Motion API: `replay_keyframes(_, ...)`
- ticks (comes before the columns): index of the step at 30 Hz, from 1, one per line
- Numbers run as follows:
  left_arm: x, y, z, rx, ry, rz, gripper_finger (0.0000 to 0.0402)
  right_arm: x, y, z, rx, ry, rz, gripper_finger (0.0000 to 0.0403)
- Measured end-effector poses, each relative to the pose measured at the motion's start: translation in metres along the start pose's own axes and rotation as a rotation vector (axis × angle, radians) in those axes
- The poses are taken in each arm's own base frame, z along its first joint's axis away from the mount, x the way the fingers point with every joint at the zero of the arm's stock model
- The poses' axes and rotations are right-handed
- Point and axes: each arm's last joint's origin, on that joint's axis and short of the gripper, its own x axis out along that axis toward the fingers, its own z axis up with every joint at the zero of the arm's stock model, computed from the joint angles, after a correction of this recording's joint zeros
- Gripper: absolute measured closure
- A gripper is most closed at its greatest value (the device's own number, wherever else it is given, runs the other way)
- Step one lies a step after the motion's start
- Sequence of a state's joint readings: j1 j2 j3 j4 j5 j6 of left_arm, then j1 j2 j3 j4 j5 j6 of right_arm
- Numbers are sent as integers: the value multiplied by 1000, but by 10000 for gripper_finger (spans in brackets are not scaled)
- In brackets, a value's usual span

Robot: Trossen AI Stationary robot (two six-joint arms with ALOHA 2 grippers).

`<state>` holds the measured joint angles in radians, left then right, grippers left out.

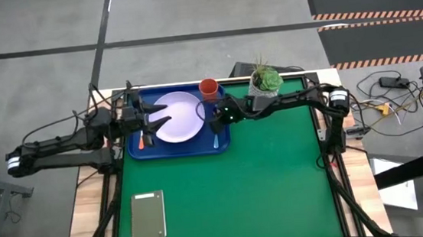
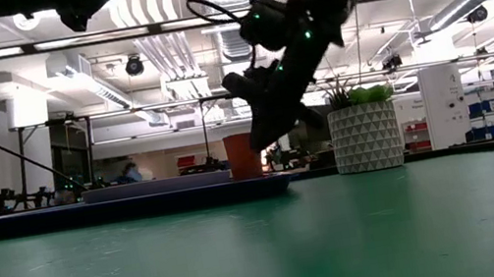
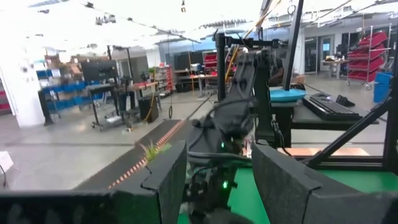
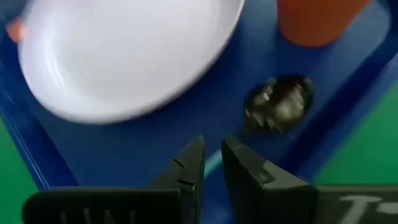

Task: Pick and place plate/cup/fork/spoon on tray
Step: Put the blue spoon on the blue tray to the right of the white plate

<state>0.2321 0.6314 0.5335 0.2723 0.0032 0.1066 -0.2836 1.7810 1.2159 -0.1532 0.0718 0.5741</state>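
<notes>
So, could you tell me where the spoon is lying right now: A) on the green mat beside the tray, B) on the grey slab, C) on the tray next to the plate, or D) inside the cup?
C: the spoon lies on the tray, between the plate and the tray's rim, with the right gripper just above its blue handle.

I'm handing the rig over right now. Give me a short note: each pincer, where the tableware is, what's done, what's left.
Right pincer: just above the tray, over the spoon's handle, fingers nearly together, nothing visibly gripped.
Left pincer: open, empty, over the tray's left part at the plate's edge.
On the tray: plate in the middle, cup at the far right corner, fork left of the plate, spoon right of it.
Done: all four pieces sit on the tray.
Left: probably only pulling both arms back.
</notes>
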Motion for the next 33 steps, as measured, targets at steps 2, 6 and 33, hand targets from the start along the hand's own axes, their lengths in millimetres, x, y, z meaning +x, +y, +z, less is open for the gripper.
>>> replay_keyframes(2, 3, 0, -3, -27, 18, -1, 240, -8, 6, -1, -70, 59, -26, 364)
replay_keyframes(6, 15, -1, -12, -73, 79, 18, 241, -32, 18, -5, -192, 91, -16, 377)
replay_keyframes(33, 187, -50, -114, -337, 845, 396, 369, -169, -27, -61, -597, -343, 175, 394)
